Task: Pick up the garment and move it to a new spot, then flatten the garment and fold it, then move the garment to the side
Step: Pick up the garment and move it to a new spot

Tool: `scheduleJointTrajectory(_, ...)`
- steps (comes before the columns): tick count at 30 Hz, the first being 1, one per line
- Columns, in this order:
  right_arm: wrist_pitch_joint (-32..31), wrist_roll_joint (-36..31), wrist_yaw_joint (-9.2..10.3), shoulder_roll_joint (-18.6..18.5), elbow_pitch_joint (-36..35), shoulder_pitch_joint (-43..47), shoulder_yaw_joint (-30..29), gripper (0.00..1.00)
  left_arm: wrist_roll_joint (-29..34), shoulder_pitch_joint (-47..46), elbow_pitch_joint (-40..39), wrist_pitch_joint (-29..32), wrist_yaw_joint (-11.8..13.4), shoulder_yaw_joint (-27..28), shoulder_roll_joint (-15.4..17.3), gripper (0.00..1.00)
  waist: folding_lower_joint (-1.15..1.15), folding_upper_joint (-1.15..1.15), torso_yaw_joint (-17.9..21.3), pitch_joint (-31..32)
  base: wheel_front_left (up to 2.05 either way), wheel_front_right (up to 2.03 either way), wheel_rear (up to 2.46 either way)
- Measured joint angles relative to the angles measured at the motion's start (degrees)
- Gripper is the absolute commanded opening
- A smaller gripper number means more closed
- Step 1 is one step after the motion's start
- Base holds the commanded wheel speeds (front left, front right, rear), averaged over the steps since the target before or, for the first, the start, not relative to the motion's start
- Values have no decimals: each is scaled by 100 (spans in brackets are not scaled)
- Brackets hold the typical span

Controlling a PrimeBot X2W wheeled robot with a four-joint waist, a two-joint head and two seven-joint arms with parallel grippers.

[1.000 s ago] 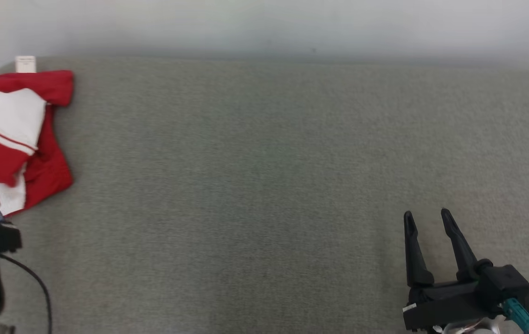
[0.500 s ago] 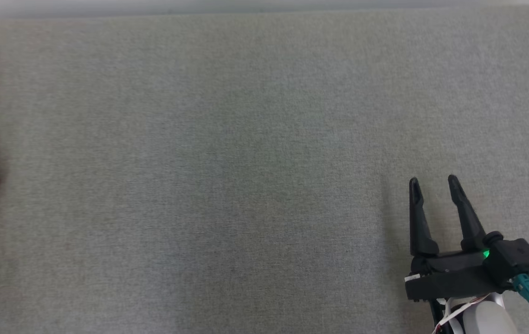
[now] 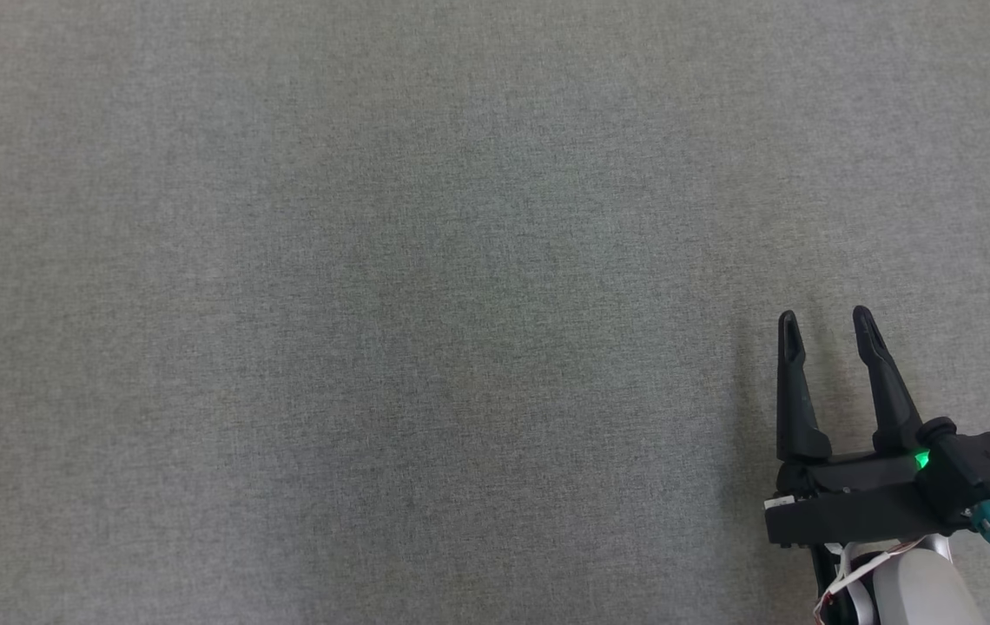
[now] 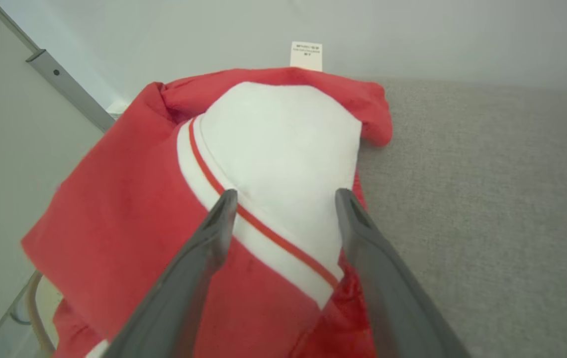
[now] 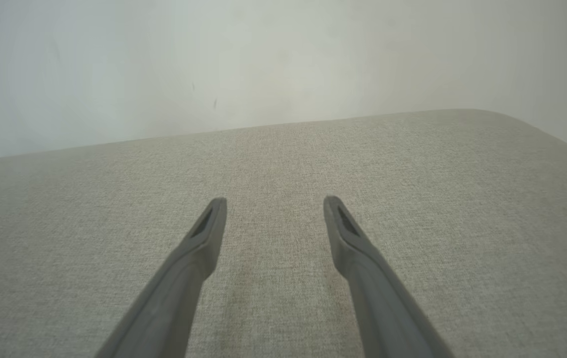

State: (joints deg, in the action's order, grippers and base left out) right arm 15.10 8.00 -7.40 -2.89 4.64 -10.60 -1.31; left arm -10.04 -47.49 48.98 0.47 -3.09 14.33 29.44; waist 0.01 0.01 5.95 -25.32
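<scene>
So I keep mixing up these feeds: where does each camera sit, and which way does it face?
Head view: on the head, looking down at the grey fabric surface; the open right end effector shows lower right.
Left wrist view: on the left wrist, looking along the open left end effector at the red and white garment.
Right wrist view: on the right wrist, looking along its fingers across the surface to a pale wall.
Shared: head and right wrist views both show the right end effector over that surface.
</scene>
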Motion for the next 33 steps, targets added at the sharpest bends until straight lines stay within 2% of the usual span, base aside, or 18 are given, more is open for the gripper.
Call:
scheduleJointTrajectory(5,0,-2,0,2,14,-25,11,100,-2,-208,621,480,44,-71,89,100,0,0,11,-22,0,0,0)
scheduleJointTrajectory(9,0,-4,0,1,26,-30,19,100,-13,-293,946,523,34,-99,142,100,-1,-1,32,9,0,0,0)
scheduleJointTrajectory(10,0,-8,0,1,32,-30,16,100,-14,-320,1015,526,33,-112,157,74,0,-1,36,19,0,0,0)
scheduleJointTrajectory(11,0,-10,0,2,34,-29,20,100,-14,-328,1074,516,31,-123,166,29,-1,-1,41,30,0,0,0)
scheduleJointTrajectory(12,0,-10,0,1,37,-29,15,100,-18,-328,1140,480,19,-127,171,0,-1,-1,45,41,0,0,0)
scheduleJointTrajectory(17,0,-18,0,1,38,-23,-2,100,-16,-390,1349,289,-53,-240,209,0,-1,-1,51,79,0,0,0)
scheduleJointTrajectory(22,0,-54,0,1,40,4,-43,100,-22,-556,1381,-211,-143,-301,244,0,-1,-1,4,145,0,0,0)
scheduleJointTrajectory(29,0,-54,0,0,80,114,-25,100,-24,-917,1180,-1038,-248,-478,241,0,-1,-1,-116,371,0,0,0)
scheduleJointTrajectory(33,0,-33,0,2,129,156,18,100,122,-1238,856,-1294,-296,-714,225,0,-1,-1,-183,559,0,0,0)
